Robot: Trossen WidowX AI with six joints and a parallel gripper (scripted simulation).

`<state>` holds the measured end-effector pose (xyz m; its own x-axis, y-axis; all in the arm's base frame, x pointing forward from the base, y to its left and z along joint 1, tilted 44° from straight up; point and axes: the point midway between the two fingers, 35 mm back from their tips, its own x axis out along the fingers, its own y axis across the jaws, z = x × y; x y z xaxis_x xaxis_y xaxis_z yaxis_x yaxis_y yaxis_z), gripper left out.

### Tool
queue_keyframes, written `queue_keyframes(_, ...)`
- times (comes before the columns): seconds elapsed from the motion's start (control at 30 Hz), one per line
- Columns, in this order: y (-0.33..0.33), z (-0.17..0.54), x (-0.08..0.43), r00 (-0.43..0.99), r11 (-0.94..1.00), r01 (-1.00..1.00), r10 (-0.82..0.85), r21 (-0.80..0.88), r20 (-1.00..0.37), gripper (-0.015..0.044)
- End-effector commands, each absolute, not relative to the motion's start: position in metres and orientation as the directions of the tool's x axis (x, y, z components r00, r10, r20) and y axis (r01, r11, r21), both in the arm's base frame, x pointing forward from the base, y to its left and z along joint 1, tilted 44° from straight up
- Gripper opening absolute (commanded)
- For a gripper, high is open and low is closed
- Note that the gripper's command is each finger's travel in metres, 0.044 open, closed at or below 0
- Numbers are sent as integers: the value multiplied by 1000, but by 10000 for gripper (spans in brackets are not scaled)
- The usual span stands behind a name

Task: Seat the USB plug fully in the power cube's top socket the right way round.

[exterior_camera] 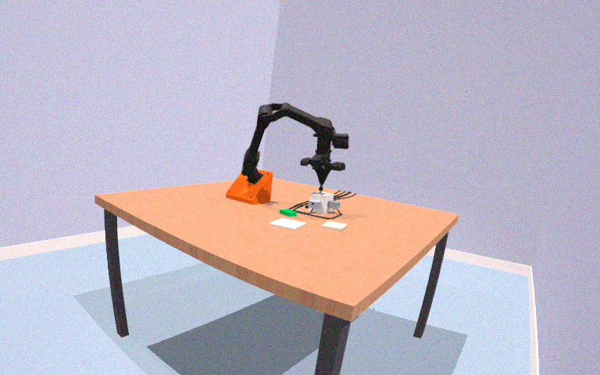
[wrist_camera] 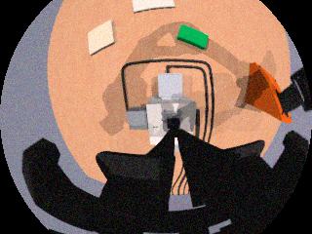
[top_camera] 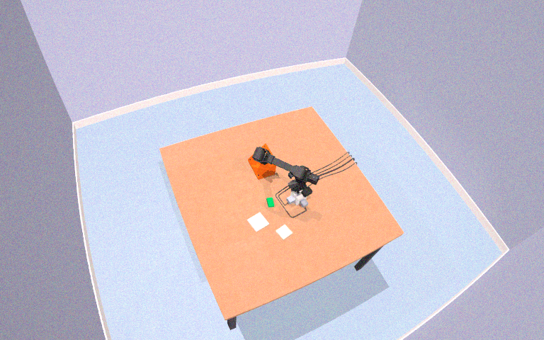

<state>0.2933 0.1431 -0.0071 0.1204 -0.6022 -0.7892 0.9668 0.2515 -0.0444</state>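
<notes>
The white power cube (top_camera: 297,197) (exterior_camera: 326,205) (wrist_camera: 154,128) stands on the table, with grey plugs in its sides. My gripper (exterior_camera: 321,189) (wrist_camera: 175,133) points straight down over the cube's top and is shut on the USB plug, a small dark piece at the fingertips. In the exterior view the fingertips are just above the cube's top face. The fingers hide most of the plug and the top socket, so how deep the plug sits and which way round it is cannot be told.
Black cables (top_camera: 292,217) (exterior_camera: 325,217) (wrist_camera: 166,60) loop around the cube and run to the table edge. A green block (top_camera: 270,202) (exterior_camera: 287,212) (wrist_camera: 192,37) and two white flat pieces (top_camera: 258,222) (exterior_camera: 334,226) (wrist_camera: 101,37) lie nearby. The orange arm base (top_camera: 256,170) (exterior_camera: 248,190) (wrist_camera: 260,93) stands behind.
</notes>
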Motion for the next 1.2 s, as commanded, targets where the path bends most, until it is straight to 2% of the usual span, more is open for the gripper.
queue_keyframes(0.0, 143, -8, 293, 117, 255, 966, -599, -50, -792, 0)
queue_keyframes(1.17, 140, -11, 293, 117, 255, 966, -599, -50, -792, 0)
